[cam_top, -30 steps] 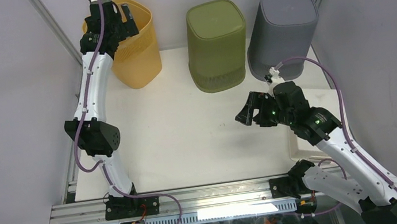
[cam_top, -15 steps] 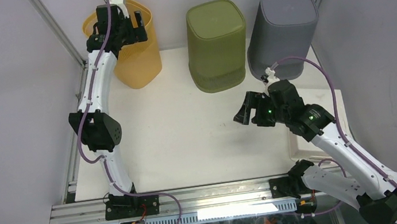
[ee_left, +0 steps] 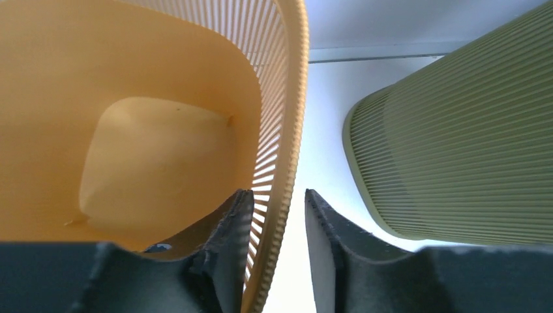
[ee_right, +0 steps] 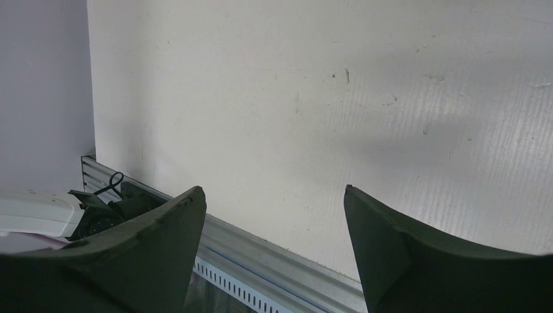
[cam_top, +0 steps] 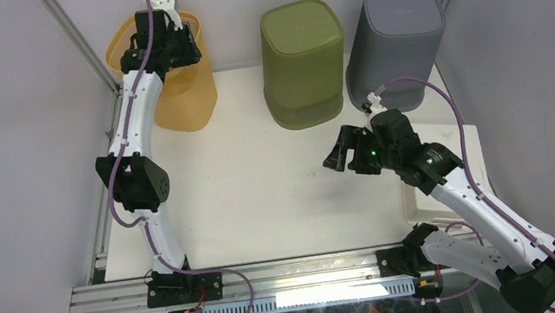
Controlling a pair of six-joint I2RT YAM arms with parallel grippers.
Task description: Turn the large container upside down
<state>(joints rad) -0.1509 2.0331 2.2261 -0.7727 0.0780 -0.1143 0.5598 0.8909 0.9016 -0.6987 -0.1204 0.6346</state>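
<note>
At the upper left of the top view, the ribbed orange plastic basket [cam_top: 190, 99] stands mouth-up on the white table [cam_top: 263, 191]. The left gripper [ee_left: 277, 195] straddles the basket's right-hand rim, one finger inside close against the wall and the other outside with a sliver of gap, so the jaws are parted, not clamped. The basket's long axis runs roughly vertical, below the pincer. The right gripper [ee_right: 272, 190], spread and empty, hovers lower right of centre, well apart; the left arm is plainly nearer.
</note>
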